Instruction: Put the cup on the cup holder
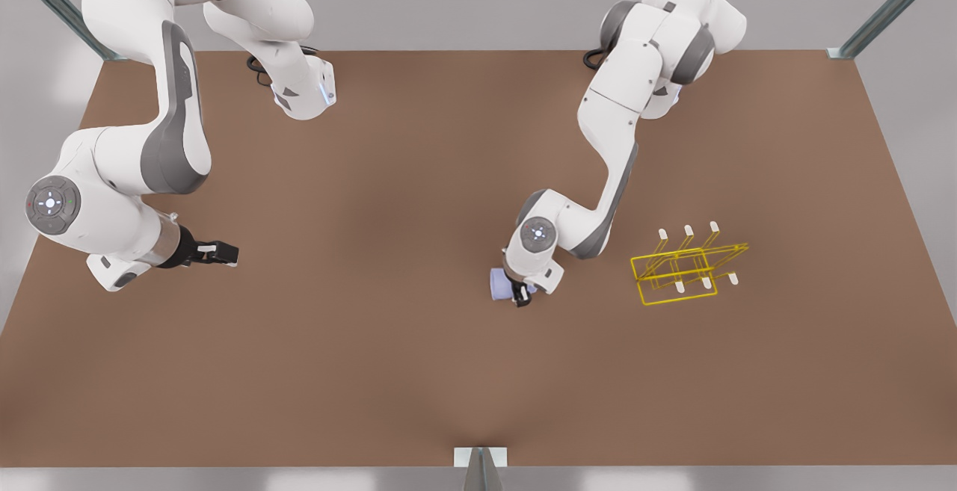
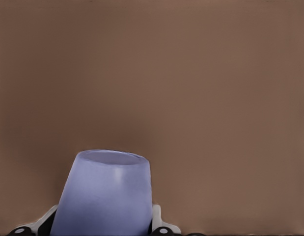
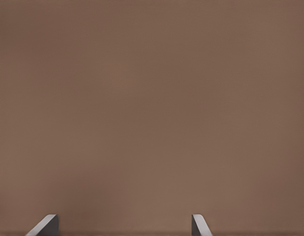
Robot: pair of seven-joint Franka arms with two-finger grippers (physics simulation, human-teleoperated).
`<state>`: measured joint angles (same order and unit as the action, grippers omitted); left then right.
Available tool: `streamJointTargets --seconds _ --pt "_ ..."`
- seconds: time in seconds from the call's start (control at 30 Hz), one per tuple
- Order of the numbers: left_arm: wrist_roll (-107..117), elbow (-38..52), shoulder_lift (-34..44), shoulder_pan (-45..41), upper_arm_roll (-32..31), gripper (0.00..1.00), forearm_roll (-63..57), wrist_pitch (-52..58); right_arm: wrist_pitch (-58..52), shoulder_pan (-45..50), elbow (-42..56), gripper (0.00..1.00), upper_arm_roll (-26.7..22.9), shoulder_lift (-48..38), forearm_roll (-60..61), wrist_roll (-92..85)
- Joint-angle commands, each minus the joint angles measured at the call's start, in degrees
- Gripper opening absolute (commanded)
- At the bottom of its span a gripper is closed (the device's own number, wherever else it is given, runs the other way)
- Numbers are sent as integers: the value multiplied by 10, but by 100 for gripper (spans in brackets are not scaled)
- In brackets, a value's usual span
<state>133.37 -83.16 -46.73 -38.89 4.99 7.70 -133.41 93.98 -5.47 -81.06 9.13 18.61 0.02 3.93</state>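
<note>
Front view showed the left claw (image 1: 517, 291) clamped on the cup (image 1: 499, 284), well apart from the cup holder (image 1: 686, 265); the right claw (image 1: 224, 252) waited spread wide over the bench (image 1: 374, 371).

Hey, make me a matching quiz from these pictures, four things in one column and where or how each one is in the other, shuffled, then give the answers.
Column one:
1. small pale lavender-blue tapered cup
2. yellow thin-wire cup holder with white-tipped prongs
3. left gripper
4. right gripper

Column two:
A. open over bare brown table, at the front view's left
B. stands empty at the front view's right
C. shut on the cup, near the middle of the table
D. held between two fingers, not on the rack

Pairs: 1-D, 2-B, 3-C, 4-A
</note>
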Motion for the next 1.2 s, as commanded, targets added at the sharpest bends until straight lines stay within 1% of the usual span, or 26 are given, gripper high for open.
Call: streamJointTargets --seconds 0.0,0.03,0.07,0.1,0.13,0.17,0.2,0.23,0.27,0.33,0.4,0.5,0.57,0.63,0.7,0.77,0.83,0.97,1.1,1.17 --pt "-1 19 9 0 13 73 -51 154 0 -1 0 100 0 -1 1 -3" --pt "2 33 7 10 12 73 -102 205 0 -1 0 100 0 -1 1 -3" --pt "1 39 9 0 33 73 -108 215 0 -1 0 100 0 -1 1 -3" --pt "-3 39 10 -78 130 73 -107 261 0 -1 0 100 0 -1 1 -3" --pt "-3 25 13 -177 243 73 -103 273 0 -1 0 100 0 -1 2 -3" --pt "-5 12 5 -263 333 73 -103 311 0 -1 0 100 0 -1 1 -3" --pt "-7 -2 -4 -335 410 73 -105 331 0 -1 0 100 0 -1 1 -3" --pt "-23 -14 -13 -386 467 73 -109 354 0 -1 0 100 0 -1 2 -3" --pt "-51 -16 -35 -420 506 73 -150 381 0 -1 0 100 0 -1 2 -3" --pt "-52 -16 -47 -420 506 73 -221 393 0 -1 0 100 0 -1 2 -3" --pt "-55 -15 -82 -418 518 73 -294 398 0 -1 0 100 0 -1 1 -3" --pt "-76 3 -113 -417 544 73 -349 390 0 -1 0 100 0 1 1 -3" --pt "-83 3 -112 -384 544 73 -414 386 0 -2 0 100 0 1 0 -3" --pt "-116 12 -111 -373 545 73 -424 372 0 -2 0 100 0 1 -2 -3" --pt "-132 58 -139 -351 545 73 -428 372 0 -1 1 100 0 1 -3 -2" --pt "-155 63 -150 -333 544 73 -434 366 0 -1 1 100 0 1 -3 -2" --pt "-165 5 -150 -326 545 73 -462 344 0 -1 1 100 0 1 -3 -3" --pt "-166 -111 -151 -343 565 73 -467 263 0 -1 0 100 0 1 -3 -2" --pt "-167 -107 -150 -342 565 73 -460 250 0 -1 0 100 -1 1 -4 -2" --pt "-167 -90 -152 -338 564 73 -453 250 0 -2 0 100 0 1 -4 -3"
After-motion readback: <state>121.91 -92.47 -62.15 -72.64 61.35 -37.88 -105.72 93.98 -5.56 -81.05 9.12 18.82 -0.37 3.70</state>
